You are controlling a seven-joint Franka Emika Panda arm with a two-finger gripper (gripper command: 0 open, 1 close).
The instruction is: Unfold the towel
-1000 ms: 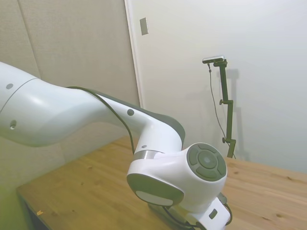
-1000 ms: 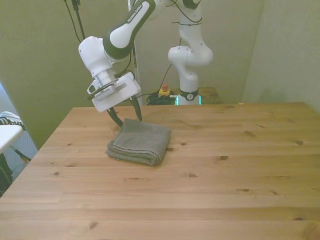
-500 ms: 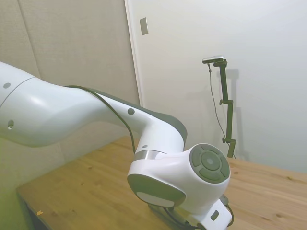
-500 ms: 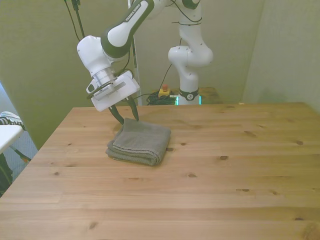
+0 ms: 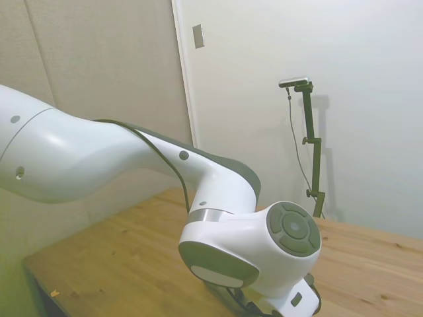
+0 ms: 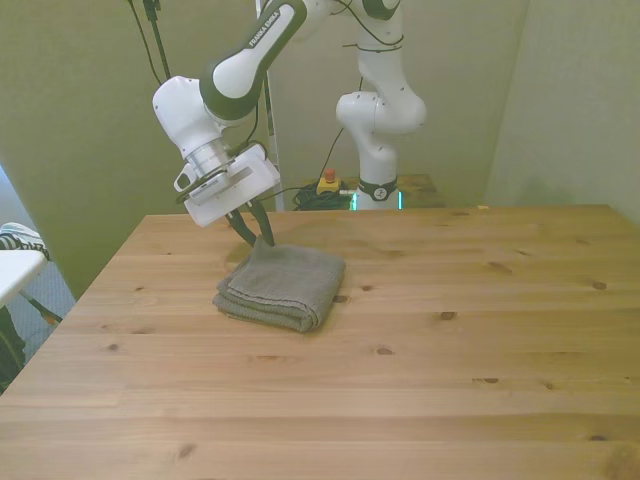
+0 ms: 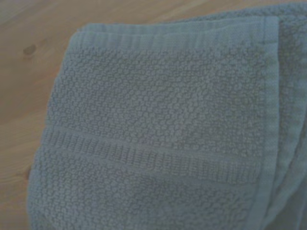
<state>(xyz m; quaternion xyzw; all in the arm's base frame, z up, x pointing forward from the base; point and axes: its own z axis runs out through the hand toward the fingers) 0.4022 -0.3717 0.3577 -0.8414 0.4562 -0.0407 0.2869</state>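
Lying folded in thick grey-green layers, towel (image 6: 281,287) has jaws pinching its corner.

One towel (image 6: 282,284), grey-green and folded into layers, lies on one wooden table (image 6: 420,350). I have one arm (image 6: 235,70) and one gripper (image 6: 255,232), with two dark fingers (image 6: 266,227). My white robot arm (image 6: 378,110) stands behind the table's far edge. One small red-and-yellow button box (image 6: 327,184) sits beside its base. The wrist view shows one woven band (image 7: 144,155) across the towel.
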